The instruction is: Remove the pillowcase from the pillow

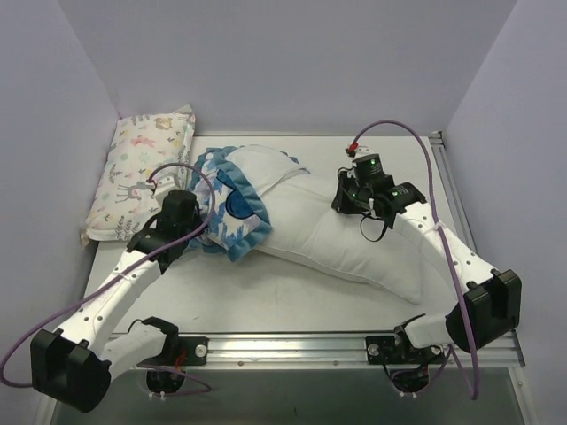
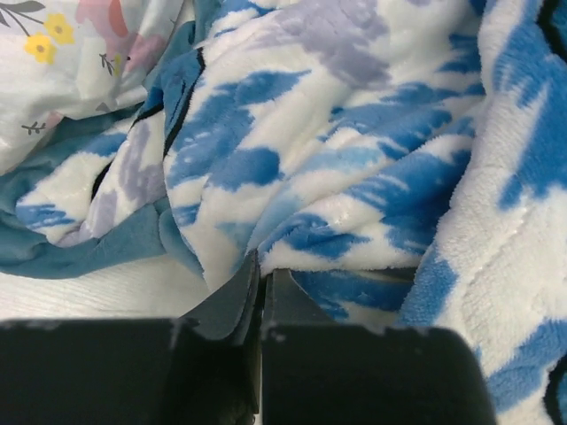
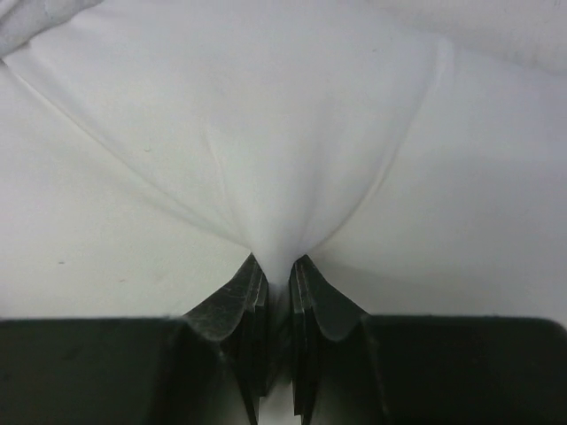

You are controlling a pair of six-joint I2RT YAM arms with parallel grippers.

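Note:
The pillowcase (image 1: 232,205), blue-and-white with blue ruffled trim, is bunched at the left end of the plain white pillow (image 1: 354,239), which lies bare across the table's middle. My left gripper (image 1: 204,232) is shut on a fold of the pillowcase; in the left wrist view the closed jaws (image 2: 263,270) pinch the plush blue-and-white fabric (image 2: 337,150). My right gripper (image 1: 345,198) is at the pillow's upper right part. In the right wrist view its jaws (image 3: 277,266) are shut on a pinch of white pillow fabric (image 3: 283,133) that puckers toward them.
A small pastel animal-print pillow (image 1: 142,173) lies at the far left against the wall, touching the bunched pillowcase; it also shows in the left wrist view (image 2: 80,44). A metal rail (image 1: 292,345) runs along the near table edge. Walls close in on the left, back and right.

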